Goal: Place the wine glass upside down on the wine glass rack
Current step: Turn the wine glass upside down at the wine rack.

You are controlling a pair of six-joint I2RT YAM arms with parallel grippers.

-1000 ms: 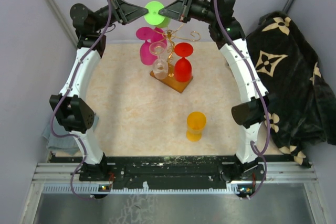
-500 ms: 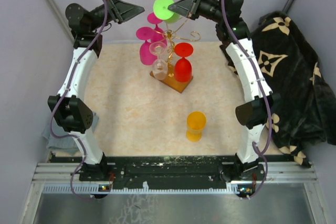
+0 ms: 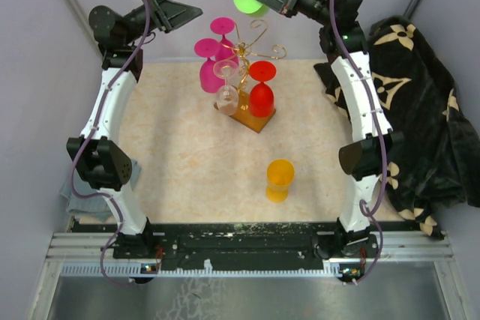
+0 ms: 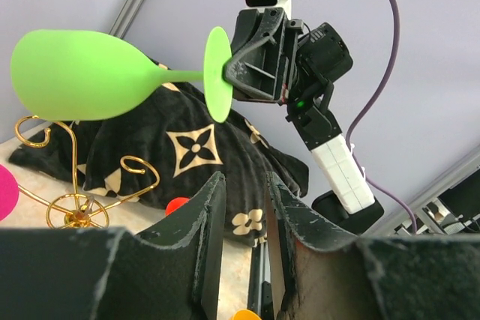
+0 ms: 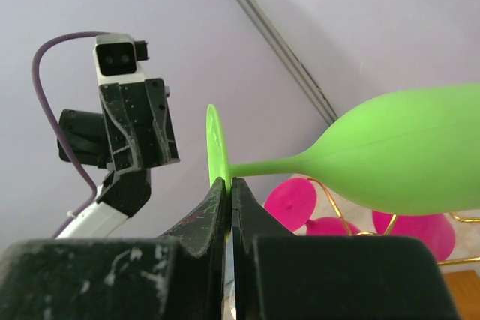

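Right wrist shows right claw point(image 5: 227, 182) pinching the green wine glass point(image 5: 405, 159); left claw point(image 4: 244, 185) slightly parted.

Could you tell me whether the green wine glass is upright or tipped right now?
Tipped: the green wine glass lies sideways in both wrist views, the right tool pinching its foot's edge.

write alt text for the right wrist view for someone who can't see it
The right gripper pinches the foot rim of a green wine glass held sideways, bowl to the right. Behind it are the empty left gripper, magenta glasses on the gold wine glass rack, and a pale purple wall.
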